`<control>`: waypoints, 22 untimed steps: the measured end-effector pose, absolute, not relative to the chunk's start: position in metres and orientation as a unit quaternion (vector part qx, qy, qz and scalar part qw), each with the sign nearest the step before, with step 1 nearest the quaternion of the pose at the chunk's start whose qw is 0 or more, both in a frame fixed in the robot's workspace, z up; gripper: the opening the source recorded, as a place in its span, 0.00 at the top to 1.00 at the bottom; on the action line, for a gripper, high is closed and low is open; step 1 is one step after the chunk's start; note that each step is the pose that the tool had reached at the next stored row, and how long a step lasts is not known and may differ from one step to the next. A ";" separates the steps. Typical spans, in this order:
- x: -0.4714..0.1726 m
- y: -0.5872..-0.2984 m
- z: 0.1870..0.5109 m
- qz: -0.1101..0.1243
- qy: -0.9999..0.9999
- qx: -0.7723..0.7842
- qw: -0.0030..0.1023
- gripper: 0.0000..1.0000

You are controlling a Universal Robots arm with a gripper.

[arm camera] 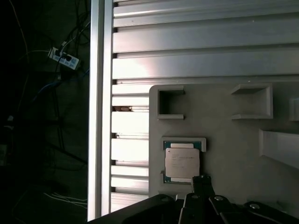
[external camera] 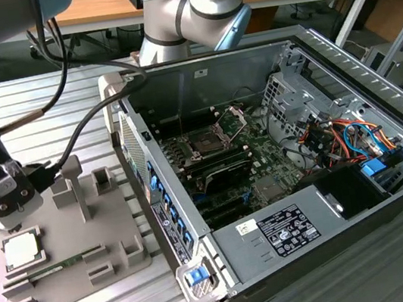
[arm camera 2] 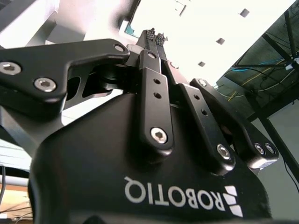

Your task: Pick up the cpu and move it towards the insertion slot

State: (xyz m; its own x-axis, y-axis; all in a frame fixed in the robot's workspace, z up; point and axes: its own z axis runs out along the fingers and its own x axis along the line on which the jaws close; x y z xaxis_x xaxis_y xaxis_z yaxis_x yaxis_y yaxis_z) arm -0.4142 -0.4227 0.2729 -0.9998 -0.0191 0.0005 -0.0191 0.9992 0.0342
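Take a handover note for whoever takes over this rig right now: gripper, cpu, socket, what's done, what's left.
Gripper: jaws shut, holding nothing, hovering close above the chip.
Cpu: the small square silvery-topped chip lies flat in its recess on the grey fixture plate.
Insertion slot: the square silver-framed socket with dark centre sits inside the open computer case, with nothing in it.
Done: arm positioned at the chip.
Left: chip not yet grasped, lifted or moved towards the socket.
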 end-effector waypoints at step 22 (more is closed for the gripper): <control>-0.420 -0.426 0.262 -0.017 -1.000 0.010 0.000 0.89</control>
State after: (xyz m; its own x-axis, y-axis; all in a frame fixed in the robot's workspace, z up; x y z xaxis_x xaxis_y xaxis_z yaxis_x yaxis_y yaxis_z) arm -0.4201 -0.4265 0.2621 -0.9998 -0.0191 0.0006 -0.0191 0.9993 0.0335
